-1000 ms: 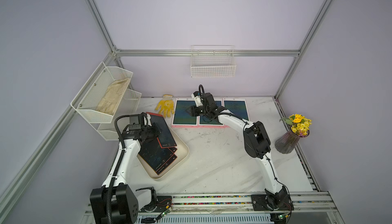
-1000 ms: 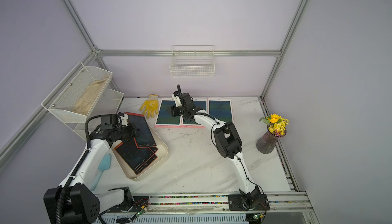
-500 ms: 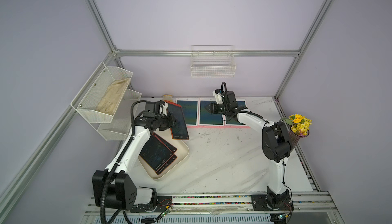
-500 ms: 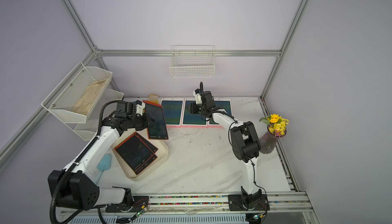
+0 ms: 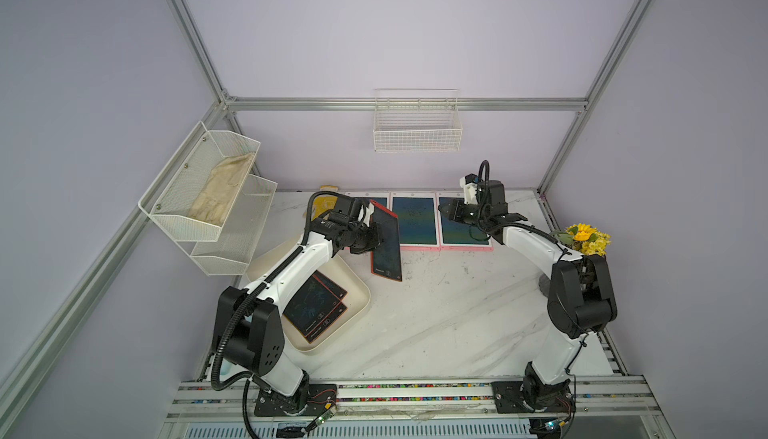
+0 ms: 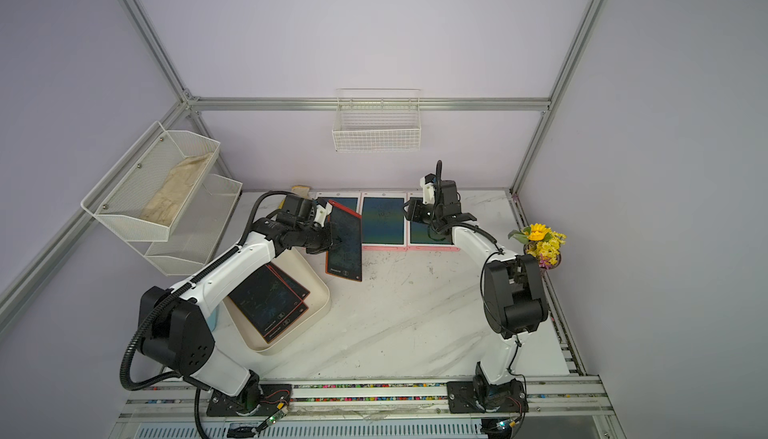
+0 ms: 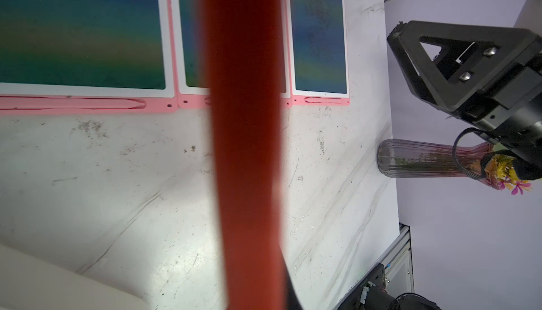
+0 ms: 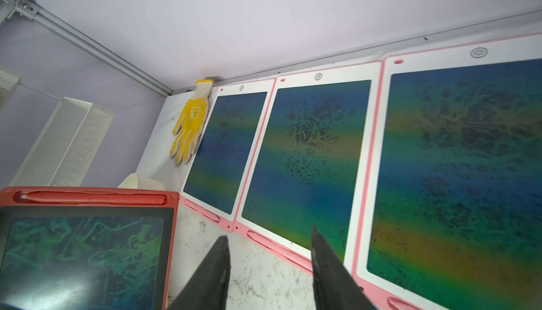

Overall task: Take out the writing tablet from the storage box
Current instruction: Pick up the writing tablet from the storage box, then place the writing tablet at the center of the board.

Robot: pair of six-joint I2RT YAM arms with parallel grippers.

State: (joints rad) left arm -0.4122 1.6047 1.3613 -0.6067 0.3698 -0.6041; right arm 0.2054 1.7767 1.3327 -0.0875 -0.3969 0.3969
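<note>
Left arm swung writing tablet [image 5: 386,250] clear of storage box [image 5: 360,291] since earlier frame.
Top view: left gripper [image 5: 374,236] clamped on tablet edge; tablet tilted over table [image 5: 436,316]. Step: carry-out.
Left wrist: red tablet edge, blurred.
Right wrist: right gripper [image 8: 268,232] jaws apart, empty.
Next, likely: lay tablet flat, release.

Lilac walls [image 5: 374,21], aluminium frame [image 5: 291,103], scuffed white marble tabletop [image 5: 436,312]

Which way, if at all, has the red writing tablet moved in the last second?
Yes: held by the left gripper, the red writing tablet has swung from above the storage box out over the table, toward the pink tablets.
</note>
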